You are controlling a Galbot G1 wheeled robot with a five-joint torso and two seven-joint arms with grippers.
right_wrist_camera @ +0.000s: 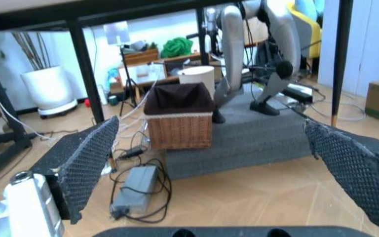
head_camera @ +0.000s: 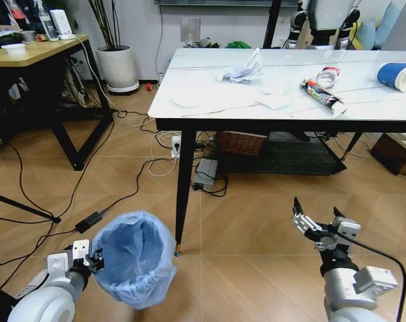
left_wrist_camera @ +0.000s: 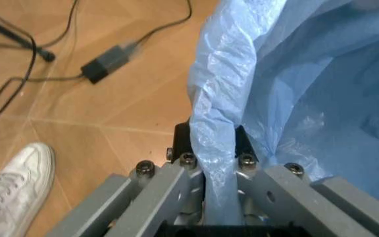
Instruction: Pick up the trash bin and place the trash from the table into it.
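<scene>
Head view puts the bin (head_camera: 134, 258) at the lower left of the frame, on the wooden floor beside the near leg of the desk (head_camera: 209, 107). My left gripper (head_camera: 92, 260) is at the bin's left rim, and the left wrist view explains the grip: its fingers (left_wrist_camera: 183, 143) are clamped on the bag-covered rim (left_wrist_camera: 217, 148), one outside and one inside. I judge that pinching the rim is the only handy purchase on a round, handleless bin, and it leaves the mouth open and facing up for the trash.

My right gripper (head_camera: 319, 219) hangs at the lower right of the frame, over bare floor, its fingers (right_wrist_camera: 84, 163) spread wide and holding nothing, so it is free for the trash.

That trash sits on the desk in the upper half of the frame: crumpled paper (head_camera: 241, 71), flat tissues (head_camera: 273, 100), a long wrapper (head_camera: 321, 95), a crushed can (head_camera: 328, 76) and a blue cup (head_camera: 398, 75) lying on its side at the right edge.

The bin itself is small and round, lined with a crinkled light-blue bag that bulges over the rim and hides the walls; I can see nothing inside it yet.
</scene>
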